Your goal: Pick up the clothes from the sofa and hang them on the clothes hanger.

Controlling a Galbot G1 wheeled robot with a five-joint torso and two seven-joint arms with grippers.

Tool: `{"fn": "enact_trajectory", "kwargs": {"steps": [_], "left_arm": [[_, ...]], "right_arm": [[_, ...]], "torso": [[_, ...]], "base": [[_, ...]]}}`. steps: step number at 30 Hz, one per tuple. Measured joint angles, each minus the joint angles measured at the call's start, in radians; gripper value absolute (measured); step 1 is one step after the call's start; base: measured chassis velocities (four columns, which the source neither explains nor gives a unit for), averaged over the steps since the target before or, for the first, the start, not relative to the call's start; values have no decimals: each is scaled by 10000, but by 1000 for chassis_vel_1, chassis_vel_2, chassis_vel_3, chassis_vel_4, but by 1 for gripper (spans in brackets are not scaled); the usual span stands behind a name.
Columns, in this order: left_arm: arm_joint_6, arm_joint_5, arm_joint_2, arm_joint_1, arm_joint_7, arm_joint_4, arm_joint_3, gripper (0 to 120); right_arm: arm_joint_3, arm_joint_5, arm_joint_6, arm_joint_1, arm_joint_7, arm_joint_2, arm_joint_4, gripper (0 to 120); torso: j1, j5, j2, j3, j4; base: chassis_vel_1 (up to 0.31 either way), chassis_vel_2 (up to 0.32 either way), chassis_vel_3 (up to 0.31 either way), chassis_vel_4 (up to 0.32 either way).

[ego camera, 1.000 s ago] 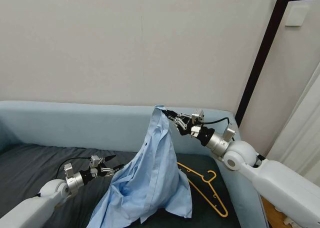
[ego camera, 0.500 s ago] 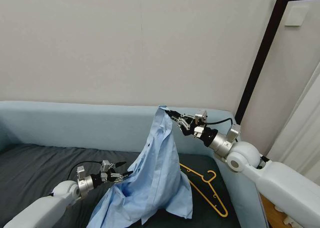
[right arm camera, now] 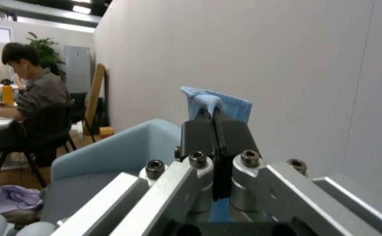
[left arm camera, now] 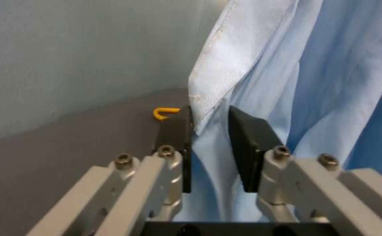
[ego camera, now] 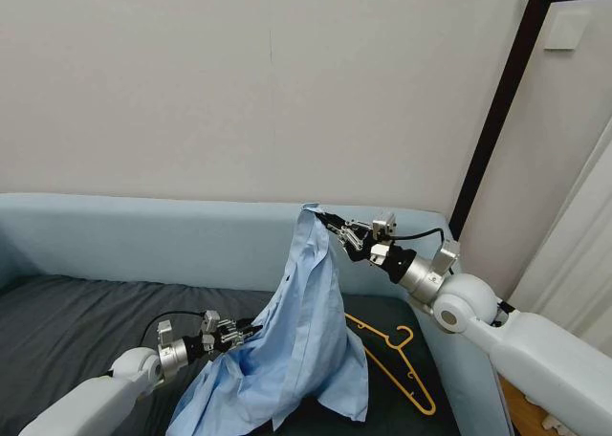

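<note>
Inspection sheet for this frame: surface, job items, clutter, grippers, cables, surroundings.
Surface: sofa, pale blue frame, dark grey seat.
Job's things: blue shirt hangs from its top edge, lower part pooled on the seat; yellow hanger lies flat on the seat beside it.
Clutter: nothing seen.
Grippers: right gripper shut on the shirt's top, above the backrest; left gripper low, closing, fingers astride a shirt hem.
Cables: right wrist cable and left wrist cable, both black.
Surroundings: white wall; dark door frame at right.

A light blue shirt point(ego camera: 306, 312) hangs lifted by what seems to be its collar, its crumpled hem pooling on the sofa point(ego camera: 67, 312) seat. An orange hanger point(ego camera: 390, 344) lies flat just beside it.
</note>
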Motion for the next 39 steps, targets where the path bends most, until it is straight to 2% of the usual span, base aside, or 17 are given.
{"fn": "enact_trajectory", "kwargs": {"steps": [1,4,7,12,14,16,17,20,22,24,27,28,30,32,33,36,39], "left_arm": [[0,0,0,0,0,0,0,19],[-16,-7,13,50,-35,-75,-4,4],[-41,-7,28,97,-80,-124,-37,0],[-295,-21,175,267,-451,-492,-244,0],[-842,-7,320,408,-1158,-910,-376,0],[-1311,54,580,677,-2529,-1757,-687,0],[-1311,54,580,677,-2529,-1757,-687,0],[-1581,109,780,927,-3918,-2616,-1050,0],[-1649,126,1025,1257,-5366,-3716,-1532,0],[-1644,149,1085,1321,-5680,-3952,-1631,0],[-1388,393,1602,1728,-7679,-5529,-2306,0],[-1388,393,1602,1728,-7679,-5529,-2306,0],[-977,449,2018,1935,-8887,-6585,-2728,0],[-297,251,2725,1906,-10287,-8095,-3059,0],[-297,251,2725,1906,-10287,-8095,-3059,0],[439,-68,3349,1244,-12211,-9545,-3257,0],[633,-166,3466,915,-12862,-9829,-3363,0]], "right_arm": [[0,0,0,0,0,0,0,0],[-19,-13,-1,-52,5,-35,44,0],[-19,-20,-1,-96,31,-40,51,0],[47,-25,-7,-271,138,-50,-52,0],[108,-24,-8,-385,237,-49,-245,0],[198,-9,-12,-525,494,-25,-487,0],[198,-9,-12,-525,494,-25,-487,0],[253,14,-20,-575,788,24,-627,0],[350,159,-63,-581,1148,109,-735,0],[380,211,-78,-580,1236,130,-744,0],[551,476,-200,-432,1783,189,-699,0],[551,476,-200,-432,1783,189,-699,0],[630,694,-297,-251,2068,155,-494,0],[645,1214,-573,165,2587,61,15,0],[645,1214,-573,165,2587,61,15,0],[413,2142,-775,1140,3303,153,504,0],[256,2303,-777,1520,3326,171,470,0]], "torso": [[0,0,0,0,0],[0,0,0,0,-1],[0,-1,0,0,0],[0,-2,0,0,-1],[0,0,0,0,0],[0,0,0,0,-1],[0,0,0,0,-1],[0,3,0,0,0],[0,-1,0,0,0],[0,-3,0,0,-1],[0,1,0,0,0],[0,1,0,0,0],[0,-1,0,0,1],[0,-1,0,-1,1],[0,-1,0,-1,1],[-1,-1,1,-2,0],[0,-3,0,-1,1]], "base": [[0,0,0,0],[0,0,0,0],[0,0,0,0],[0,0,0,0],[0,0,0,0],[0,0,0,0],[0,0,0,0],[0,0,0,0],[0,0,0,0],[0,0,0,0],[0,0,0,0],[0,0,0,0],[0,0,0,0],[0,0,0,0],[0,0,0,0],[0,0,0,0],[0,0,0,0]]}}
